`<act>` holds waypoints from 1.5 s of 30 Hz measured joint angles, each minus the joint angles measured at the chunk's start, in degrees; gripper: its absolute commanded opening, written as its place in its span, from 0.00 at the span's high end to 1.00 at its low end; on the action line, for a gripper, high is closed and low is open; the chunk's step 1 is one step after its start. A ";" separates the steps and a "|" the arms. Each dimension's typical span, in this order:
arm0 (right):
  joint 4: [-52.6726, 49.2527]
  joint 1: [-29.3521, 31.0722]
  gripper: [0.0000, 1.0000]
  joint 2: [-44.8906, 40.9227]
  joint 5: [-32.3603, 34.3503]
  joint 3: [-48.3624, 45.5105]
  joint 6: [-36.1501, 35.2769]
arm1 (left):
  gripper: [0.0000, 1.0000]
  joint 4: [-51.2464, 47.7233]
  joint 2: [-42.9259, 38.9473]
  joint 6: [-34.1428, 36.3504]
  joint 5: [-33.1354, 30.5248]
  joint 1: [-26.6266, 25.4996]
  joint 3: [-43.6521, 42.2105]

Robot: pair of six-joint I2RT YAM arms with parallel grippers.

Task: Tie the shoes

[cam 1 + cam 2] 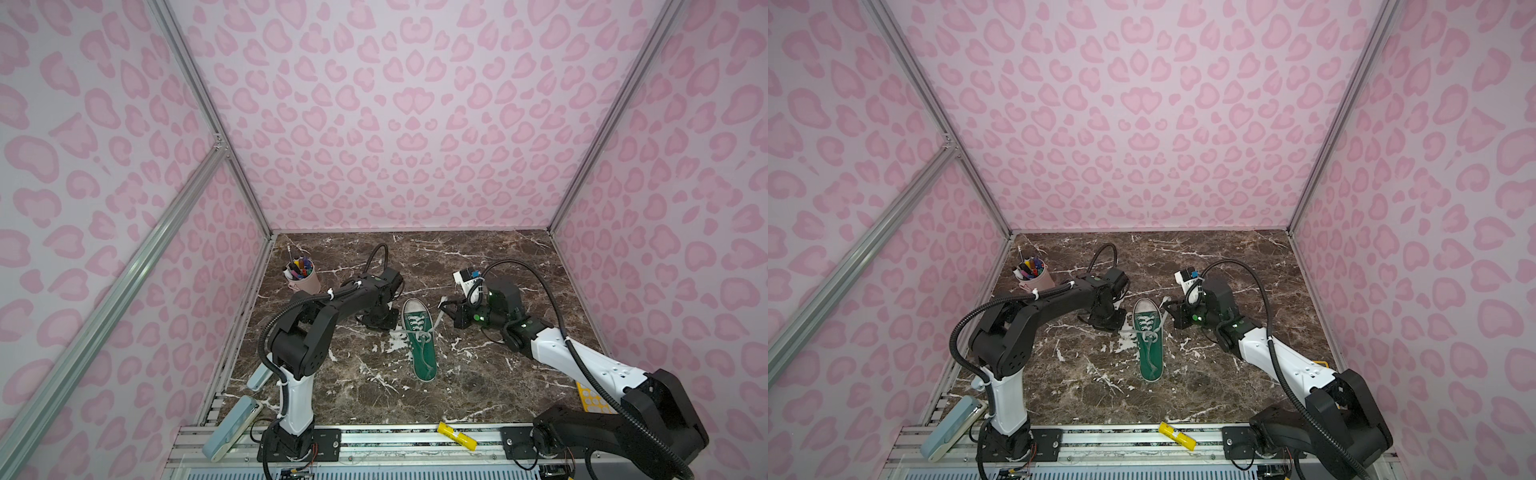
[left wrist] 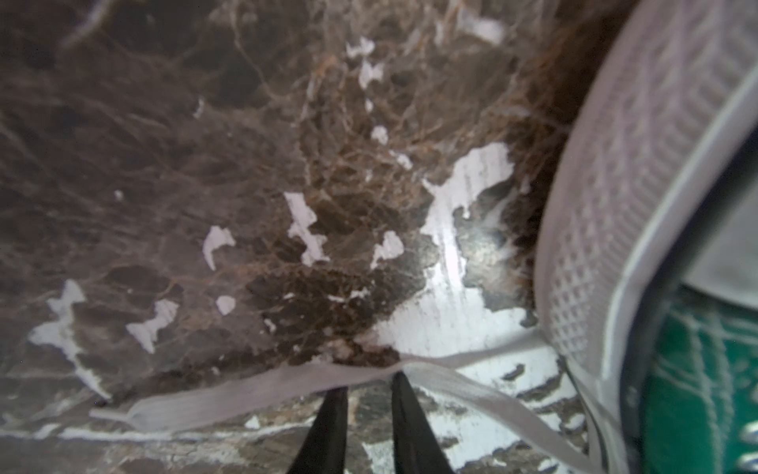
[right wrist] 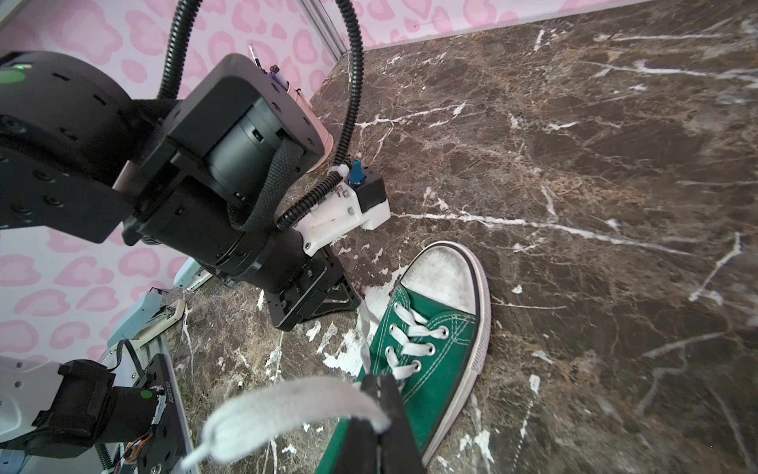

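A single green canvas shoe (image 1: 419, 337) with a white toe cap lies flat in the middle of a dark marble tabletop (image 1: 498, 270), toe towards the far wall, heel towards the arm bases. Its off-white laces are threaded through the eyelets, and no bow can be seen. Each loose end trails out from the eyelets to one side of the shoe. Whether a first crossing has been made over the tongue is too small to tell, so the tying looks to be at an early stage, with the knot and bow left to do. The left gripper (image 2: 369, 388) is down at the table just left of the shoe's toe. Its fingertips are a little apart at the left lace end (image 2: 246, 394), which lies flat on the marble and does not look pinched yet. The right gripper (image 3: 379, 381), just right of the toe, is clamped on the right lace end (image 3: 295, 398) and holds it off the table. A pink pen cup (image 1: 303, 280) stands well beyond and left of the shoe. No brand, label or writing can be read.
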 measured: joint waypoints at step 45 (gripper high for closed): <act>-0.20 -0.48 0.98 -0.81 0.15 -1.01 0.00 | 0.95 0.96 -0.33 -3.10 -4.00 -0.96 0.83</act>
